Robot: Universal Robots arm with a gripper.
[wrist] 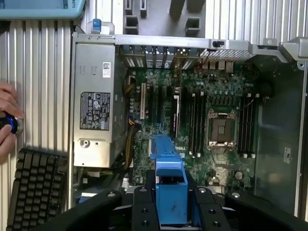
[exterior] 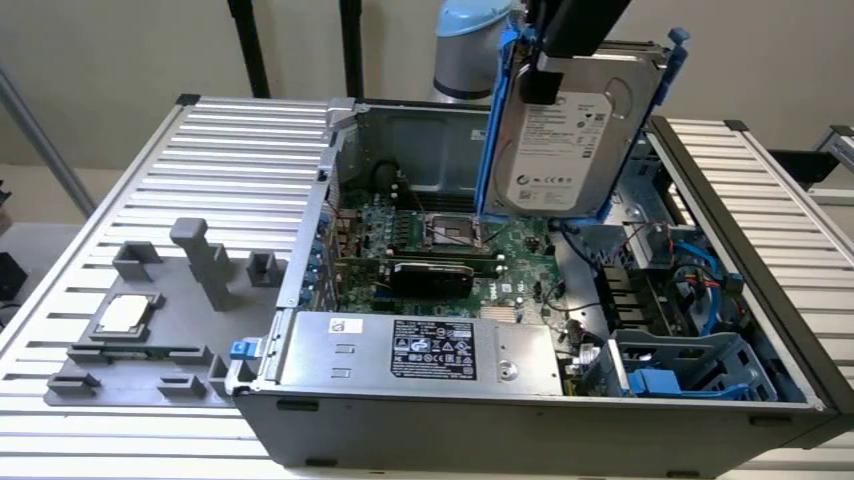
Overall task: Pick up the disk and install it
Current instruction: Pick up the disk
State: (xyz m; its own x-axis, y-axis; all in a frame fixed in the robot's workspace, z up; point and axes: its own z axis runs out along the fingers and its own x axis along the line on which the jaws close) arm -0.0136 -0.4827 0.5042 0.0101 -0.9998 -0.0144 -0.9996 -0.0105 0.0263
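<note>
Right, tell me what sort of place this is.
Probably a robotics lab bench for computer assembly: an open desktop computer case sits on a slatted metal table, and the gripper holds the disk above its motherboard.

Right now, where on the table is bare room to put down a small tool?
The ribbed table is bare behind the grey fixture, at the exterior view's left, and beside the case on that view's right. Inside the case is crowded, with the disk held above it.

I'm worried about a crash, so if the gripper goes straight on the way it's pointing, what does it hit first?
Probably the motherboard. The gripper holds the disk upright above the open case, so the disk's lower edge would touch near the processor socket first. Depth is unclear.
</note>
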